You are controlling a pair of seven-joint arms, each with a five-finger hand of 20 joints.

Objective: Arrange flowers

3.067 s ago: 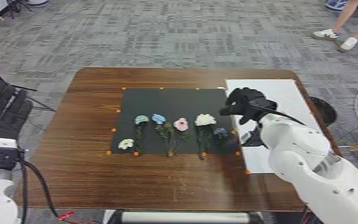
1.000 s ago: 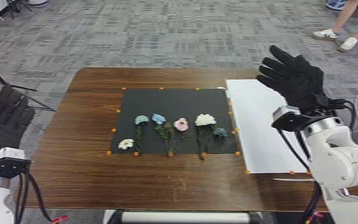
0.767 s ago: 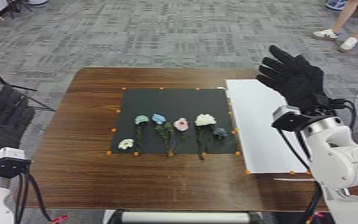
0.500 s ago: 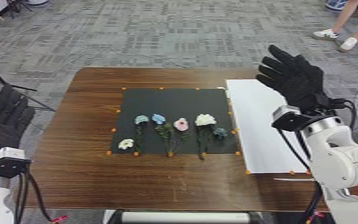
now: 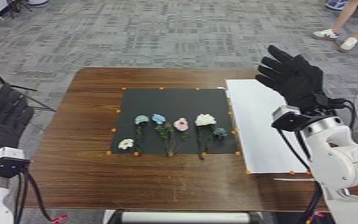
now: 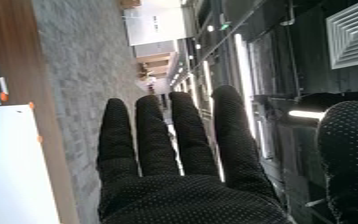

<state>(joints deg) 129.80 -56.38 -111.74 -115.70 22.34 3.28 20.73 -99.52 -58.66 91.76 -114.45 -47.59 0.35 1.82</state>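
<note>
As the layout looks complete or nearly so, the step in hand is likely the close of placing. Left hand (image 5: 2,122): fingers extended, empty, beside the table (image 5: 140,182). Black sheet (image 5: 171,100): small white flower (image 5: 126,144), teal flower (image 5: 142,119), blue flower (image 5: 159,119), pink flower (image 5: 181,124), large white flower (image 5: 206,120), dusky blue flower (image 5: 219,132). White sheet (image 5: 264,145): alongside. Right hand (image 5: 295,79): fingers straight, spread wide, empty, raised. Next move: probably waiting; any straightening calls for a light touch.

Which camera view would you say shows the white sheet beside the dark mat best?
The head view: it shows most of the white sheet beside the dark mat, though the right hand covers part. The right wrist view shows a cut-off portion, near orange markers.
</note>
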